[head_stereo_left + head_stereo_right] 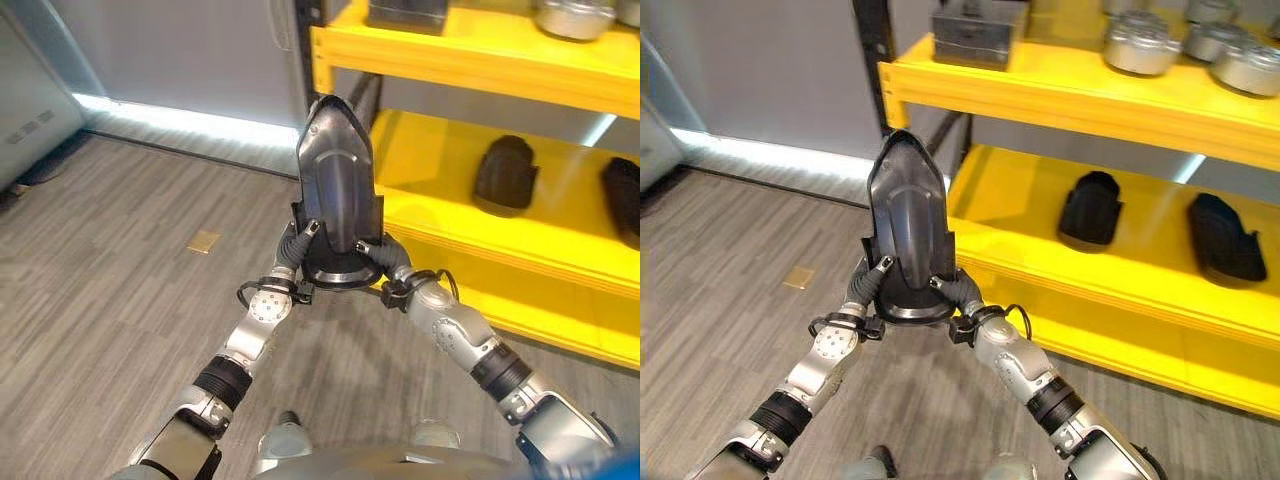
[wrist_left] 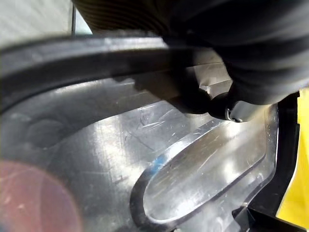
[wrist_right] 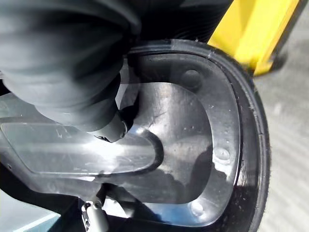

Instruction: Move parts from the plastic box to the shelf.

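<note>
Now: both hands, left hand [image 1: 290,255] & right hand [image 1: 385,262], clasp dark part [image 1: 337,195] upright; keep level, ease fwd onto yellow shelf [image 1: 440,215], clear of post.

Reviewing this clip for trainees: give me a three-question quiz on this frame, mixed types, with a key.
1. True or false: one hand alone carries the dark part.
2. Where are the two black parts? A) top tier B) yellow shelf's lower tier C) floor
3. Fill in: the round silver parts sit on the ___ tier.

Key: 1 false, the left hand and right hand both hold it; 2 B; 3 upper.
</note>
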Tool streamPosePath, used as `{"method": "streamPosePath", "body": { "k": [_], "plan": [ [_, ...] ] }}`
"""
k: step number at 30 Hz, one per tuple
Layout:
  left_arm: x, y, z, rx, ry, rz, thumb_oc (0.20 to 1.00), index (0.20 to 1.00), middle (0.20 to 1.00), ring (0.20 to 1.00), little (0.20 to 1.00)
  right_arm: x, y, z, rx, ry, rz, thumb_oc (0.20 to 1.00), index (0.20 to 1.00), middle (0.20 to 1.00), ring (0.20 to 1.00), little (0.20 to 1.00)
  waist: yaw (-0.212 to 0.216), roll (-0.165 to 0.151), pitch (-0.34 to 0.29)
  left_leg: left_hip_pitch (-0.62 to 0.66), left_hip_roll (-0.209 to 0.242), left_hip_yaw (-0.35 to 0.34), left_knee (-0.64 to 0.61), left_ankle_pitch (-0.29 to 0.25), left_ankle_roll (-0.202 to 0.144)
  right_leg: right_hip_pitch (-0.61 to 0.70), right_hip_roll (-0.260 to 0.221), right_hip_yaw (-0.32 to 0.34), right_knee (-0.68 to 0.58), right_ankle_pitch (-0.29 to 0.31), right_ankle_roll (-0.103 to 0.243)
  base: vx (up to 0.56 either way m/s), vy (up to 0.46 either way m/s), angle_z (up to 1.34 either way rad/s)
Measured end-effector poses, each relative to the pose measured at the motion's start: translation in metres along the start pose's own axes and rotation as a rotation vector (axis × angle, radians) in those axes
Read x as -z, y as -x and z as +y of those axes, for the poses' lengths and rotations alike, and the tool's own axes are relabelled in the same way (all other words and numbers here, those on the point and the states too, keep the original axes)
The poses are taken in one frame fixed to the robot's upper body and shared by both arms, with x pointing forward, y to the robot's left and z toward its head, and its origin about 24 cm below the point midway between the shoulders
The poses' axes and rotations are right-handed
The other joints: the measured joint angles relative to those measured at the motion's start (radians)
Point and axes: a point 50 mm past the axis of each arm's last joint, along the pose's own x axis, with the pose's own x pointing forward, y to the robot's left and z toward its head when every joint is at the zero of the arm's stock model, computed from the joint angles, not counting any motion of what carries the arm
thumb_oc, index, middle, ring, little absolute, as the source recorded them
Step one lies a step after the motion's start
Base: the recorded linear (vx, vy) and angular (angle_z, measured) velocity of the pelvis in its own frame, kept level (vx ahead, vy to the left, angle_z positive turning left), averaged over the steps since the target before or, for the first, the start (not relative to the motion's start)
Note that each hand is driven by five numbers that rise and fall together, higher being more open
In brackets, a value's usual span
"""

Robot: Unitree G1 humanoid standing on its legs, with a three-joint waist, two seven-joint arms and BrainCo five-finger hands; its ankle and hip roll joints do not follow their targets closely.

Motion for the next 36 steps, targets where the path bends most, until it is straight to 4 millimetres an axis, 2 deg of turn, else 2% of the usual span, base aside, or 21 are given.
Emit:
{"method": "streamPosePath", "body": {
  "k": [2, 3, 5, 6, 7, 8, 10, 12, 13, 14, 16, 19, 20, 27, 31, 36],
  "plan": [
    [0.0, 0.001, 0.003, 0.002, -0.012, 0.005, 0.2, 0.2, 0.2, 0.2, 0.2, 0.001, 0.0, 0.002, 0.002, -0.005, 0.0, 0.2, 0.2, 0.2, 0.2, 0.2, 0.016, 0.002, -0.001, 0.032, -0.01, 0.021, -0.028, 0.0, 0.007, -0.017, -0.01, -0.008, 0.01, 0.06, 0.004, 0.05, 0.292, -0.36],
    [-0.004, 0.002, 0.009, 0.005, -0.033, -0.003, 0.2, 0.2, 0.2, 0.2, 0.2, 0.002, -0.002, 0.009, -0.005, -0.017, 0.001, 0.2, 0.2, 0.2, 0.2, 0.2, 0.052, 0.001, -0.002, 0.069, -0.003, 0.069, -0.054, -0.004, 0.013, -0.023, -0.013, -0.068, -0.014, 0.132, -0.011, 0.04, 0.345, -0.86],
    [-0.007, 0.001, 0.014, -0.001, -0.041, -0.008, 0.2, 0.2, 0.2, 0.2, 0.2, 0.0, -0.003, 0.015, -0.007, -0.023, -0.005, 0.2, 0.2, 0.2, 0.2, 0.2, 0.074, 0.0, -0.002, 0.085, -0.016, 0.112, -0.071, -0.01, 0.022, -0.039, -0.025, -0.135, -0.03, 0.183, -0.012, 0.01, 0.276, -0.97],
    [-0.01, 0.001, 0.018, -0.008, -0.046, -0.009, 0.2, 0.2, 0.2, 0.2, 0.2, -0.002, -0.006, 0.021, -0.003, -0.021, -0.01, 0.2, 0.2, 0.2, 0.2, 0.2, 0.096, 0.01, -0.002, 0.088, -0.018, 0.176, -0.086, -0.017, 0.035, -0.082, -0.04, -0.219, -0.025, 0.23, -0.039, 0.01, 0.153, -1.07],
    [-0.011, 0.001, 0.018, -0.002, -0.045, -0.006, 0.2, 0.2, 0.2, 0.2, 0.2, -0.002, -0.006, 0.023, 0.001, -0.023, -0.008, 0.2, 0.2, 0.2, 0.2, 0.2, 0.099, 0.015, -0.001, 0.086, -0.019, 0.191, -0.086, -0.021, 0.042, -0.094, -0.044, -0.245, -0.023, 0.239, -0.043, 0.02, 0.103, -0.91],
    [-0.009, 0.001, 0.017, 0.01, -0.043, 0.007, 0.2, 0.2, 0.2, 0.2, 0.2, 0.0, -0.006, 0.023, 0.008, -0.023, -0.001, 0.2, 0.2, 0.2, 0.2, 0.2, 0.087, 0.015, -0.001, 0.082, -0.021, 0.193, -0.086, -0.025, 0.049, -0.103, -0.029, -0.268, -0.016, 0.213, -0.03, 0.03, 0.073, -0.29],
    [-0.004, 0.004, 0.017, 0.012, -0.045, 0.027, 0.2, 0.2, 0.2, 0.2, 0.2, 0.005, -0.003, 0.019, 0.019, -0.025, 0.013, 0.2, 0.2, 0.2, 0.2, 0.2, 0.074, 0.016, -0.002, 0.091, -0.013, 0.21, -0.108, -0.016, 0.055, -0.107, 0.054, -0.259, 0.017, 0.119, -0.026, 0.04, 0.032, -0.09],
    [0.007, 0.013, 0.016, 0.006, -0.033, 0.063, 0.2, 0.2, 0.2, 0.2, 0.2, 0.014, 0.001, 0.016, 0.025, -0.019, 0.043, 0.2, 0.2, 0.2, 0.2, 0.2, 0.076, 0.003, -0.015, 0.104, -0.021, 0.241, -0.114, -0.016, 0.048, -0.1, 0.12, -0.261, -0.036, 0.054, -0.06, 0.08, -0.024, -0.42],
    [0.011, 0.016, 0.014, 0.008, -0.028, 0.077, 0.2, 0.2, 0.2, 0.2, 0.2, 0.018, 0.003, 0.015, 0.025, -0.02, 0.056, 0.2, 0.2, 0.2, 0.2, 0.2, 0.074, -0.005, -0.022, 0.104, -0.031, 0.249, -0.114, -0.018, 0.044, -0.093, 0.13, -0.257, -0.073, 0.047, -0.07, 0.08, -0.048, -0.51],
    [0.014, 0.019, 0.011, 0.01, -0.022, 0.088, 0.2, 0.2, 0.2, 0.2, 0.2, 0.022, 0.005, 0.013, 0.027, -0.023, 0.065, 0.2, 0.2, 0.2, 0.2, 0.2, 0.068, 0.0, -0.023, 0.1, -0.035, 0.251, -0.114, -0.017, 0.042, -0.078, 0.149, -0.229, -0.133, 0.056, -0.088, 0.05, -0.044, -0.38],
    [0.016, 0.019, 0.006, 0.015, -0.025, 0.094, 0.2, 0.2, 0.2, 0.2, 0.2, 0.023, 0.008, 0.007, 0.028, -0.006, 0.07, 0.2, 0.2, 0.2, 0.2, 0.2, 0.037, 0.012, -0.025, 0.087, -0.032, 0.249, -0.113, -0.013, 0.04, -0.068, 0.179, -0.218, -0.184, 0.086, -0.097, 0.05, -0.078, -0.17],
    [0.012, 0.016, -0.003, 0.027, -0.009, 0.082, 0.2, 0.2, 0.2, 0.2, 0.2, 0.019, 0.012, -0.001, 0.025, -0.004, 0.052, 0.2, 0.2, 0.2, 0.2, 0.2, -0.019, 0.011, -0.028, 0.083, -0.016, 0.25, -0.099, -0.013, 0.039, -0.051, 0.211, -0.191, -0.241, 0.105, -0.104, 0.09, -0.154, -0.09],
    [0.012, 0.016, -0.004, 0.031, -0.011, 0.082, 0.2, 0.2, 0.2, 0.2, 0.2, 0.018, 0.012, -0.003, 0.025, -0.002, 0.05, 0.2, 0.2, 0.2, 0.2, 0.2, -0.024, 0.012, -0.029, 0.084, -0.012, 0.253, -0.099, -0.013, 0.039, -0.049, 0.218, -0.186, -0.254, 0.11, -0.105, 0.09, -0.132, -0.28],
    [0.012, 0.015, -0.007, 0.037, -0.007, 0.083, 0.2, 0.2, 0.2, 0.2, 0.2, 0.016, 0.014, -0.006, 0.024, 0.011, 0.05, 0.2, 0.2, 0.2, 0.2, 0.2, -0.035, 0.018, -0.031, 0.105, 0.013, 0.272, -0.098, -0.011, 0.034, -0.02, 0.254, -0.151, -0.325, 0.134, -0.119, 0.09, -0.118, -0.19],
    [0.012, 0.015, -0.007, 0.037, -0.007, 0.084, 0.2, 0.2, 0.2, 0.2, 0.2, 0.016, 0.014, -0.006, 0.023, 0.011, 0.051, 0.2, 0.2, 0.2, 0.2, 0.2, -0.033, 0.02, -0.031, 0.11, 0.02, 0.272, -0.09, -0.011, 0.034, -0.011, 0.262, -0.148, -0.33, 0.131, -0.123, 0.09, -0.13, -0.05],
    [0.01, 0.014, -0.006, 0.033, -0.009, 0.083, 0.2, 0.2, 0.2, 0.2, 0.2, 0.013, 0.012, -0.007, 0.015, 0.015, 0.053, 0.2, 0.2, 0.2, 0.2, 0.2, -0.024, 0.022, -0.032, 0.09, 0.043, 0.267, -0.021, -0.023, 0.028, -0.009, 0.267, -0.147, -0.322, 0.106, -0.128, 0.09, -0.154, -0.04]
  ]
}}
